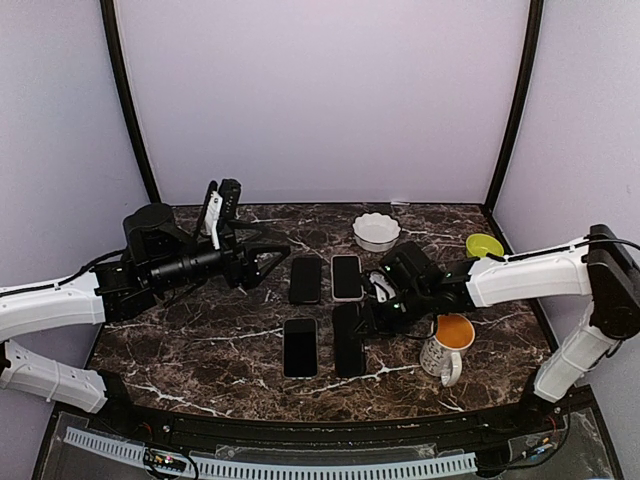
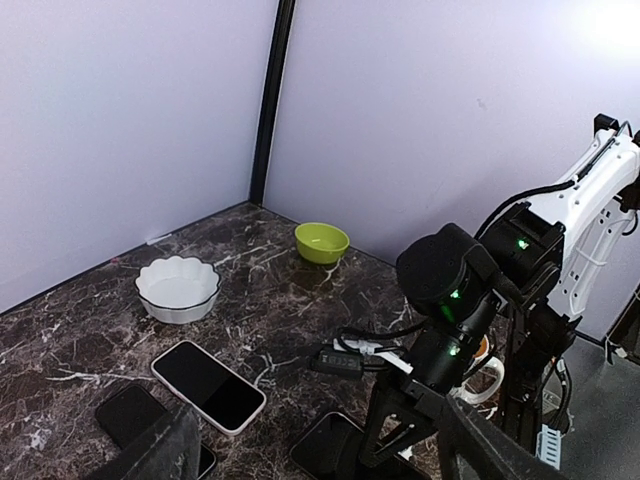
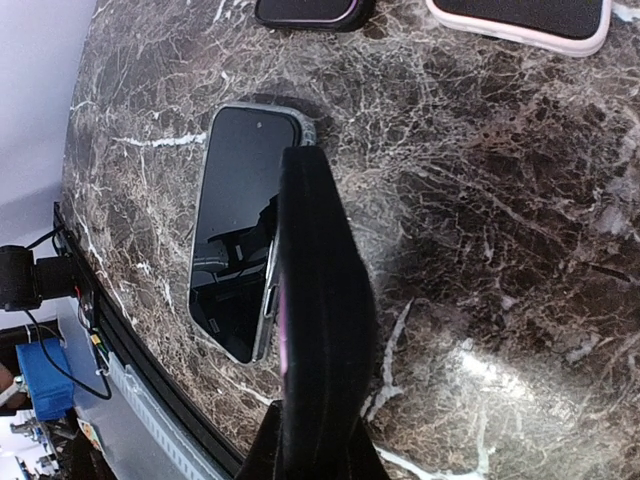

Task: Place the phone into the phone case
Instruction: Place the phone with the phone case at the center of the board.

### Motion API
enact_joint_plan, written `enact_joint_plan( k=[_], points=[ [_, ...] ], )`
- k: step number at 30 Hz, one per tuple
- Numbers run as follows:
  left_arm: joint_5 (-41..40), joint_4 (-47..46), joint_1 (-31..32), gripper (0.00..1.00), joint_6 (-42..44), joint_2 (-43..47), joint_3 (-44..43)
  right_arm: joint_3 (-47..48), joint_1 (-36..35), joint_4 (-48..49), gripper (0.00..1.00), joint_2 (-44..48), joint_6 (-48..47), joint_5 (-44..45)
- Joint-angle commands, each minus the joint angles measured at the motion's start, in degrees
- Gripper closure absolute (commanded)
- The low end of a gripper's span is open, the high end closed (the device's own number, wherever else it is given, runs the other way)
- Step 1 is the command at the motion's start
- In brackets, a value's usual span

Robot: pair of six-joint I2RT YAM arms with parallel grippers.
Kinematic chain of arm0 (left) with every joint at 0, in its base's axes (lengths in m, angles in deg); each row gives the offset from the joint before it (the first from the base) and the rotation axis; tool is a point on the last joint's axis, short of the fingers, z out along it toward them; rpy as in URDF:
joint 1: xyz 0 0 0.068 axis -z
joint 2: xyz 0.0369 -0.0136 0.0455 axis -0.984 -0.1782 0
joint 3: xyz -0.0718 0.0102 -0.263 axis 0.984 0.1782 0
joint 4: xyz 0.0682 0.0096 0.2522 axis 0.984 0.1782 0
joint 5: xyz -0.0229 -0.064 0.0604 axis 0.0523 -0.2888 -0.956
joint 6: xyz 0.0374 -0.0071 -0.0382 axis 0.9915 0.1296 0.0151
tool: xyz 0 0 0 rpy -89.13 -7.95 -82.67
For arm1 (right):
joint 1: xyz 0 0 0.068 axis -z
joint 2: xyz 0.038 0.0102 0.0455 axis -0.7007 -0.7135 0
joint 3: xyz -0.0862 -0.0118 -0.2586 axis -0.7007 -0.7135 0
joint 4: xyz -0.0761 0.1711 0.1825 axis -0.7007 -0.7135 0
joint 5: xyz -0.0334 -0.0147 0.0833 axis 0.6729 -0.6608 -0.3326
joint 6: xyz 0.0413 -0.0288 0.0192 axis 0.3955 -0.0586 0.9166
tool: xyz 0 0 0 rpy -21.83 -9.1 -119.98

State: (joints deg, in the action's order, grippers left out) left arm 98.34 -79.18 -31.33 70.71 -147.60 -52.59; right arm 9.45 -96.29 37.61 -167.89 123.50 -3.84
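Top external, surface [image 1: 200,345]: dark white-veined marble.
Walls [image 1: 320,100]: plain lilac.
Left fingers [image 2: 480,450]: spread wide.
Right fingers [image 3: 315,330]: closed on the near-right phone.

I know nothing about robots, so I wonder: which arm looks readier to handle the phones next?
Probably the right. The right gripper is low, gripping the near-right phone. The left gripper hangs open, raised and off to the side of the phones.
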Motion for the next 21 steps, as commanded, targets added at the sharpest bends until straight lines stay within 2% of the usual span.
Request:
enact_joint_plan(
  k=[1,3,8,21],
  points=[
    [-0.4,0.2,-0.2,0.16,1.0,0.6,-1.9,1.2,1.3,7.3,1.0,-2.6,1.6,-4.7],
    [-0.5,0.2,-0.2,0.16,1.2,0.7,-1.8,0.5,2.0,8.2,1.0,-3.4,1.9,-5.1],
    [-0.6,0.4,-0.2,0.16,1.5,0.8,-1.8,1.1,2.7,4.5,0.77,-6.1,1.4,-2.0],
    [-1.1,0.6,-0.2,0.16,1.9,0.8,-1.8,2.2,2.1,-5.0,0.72,-7.6,1.4,7.2]
  ],
)
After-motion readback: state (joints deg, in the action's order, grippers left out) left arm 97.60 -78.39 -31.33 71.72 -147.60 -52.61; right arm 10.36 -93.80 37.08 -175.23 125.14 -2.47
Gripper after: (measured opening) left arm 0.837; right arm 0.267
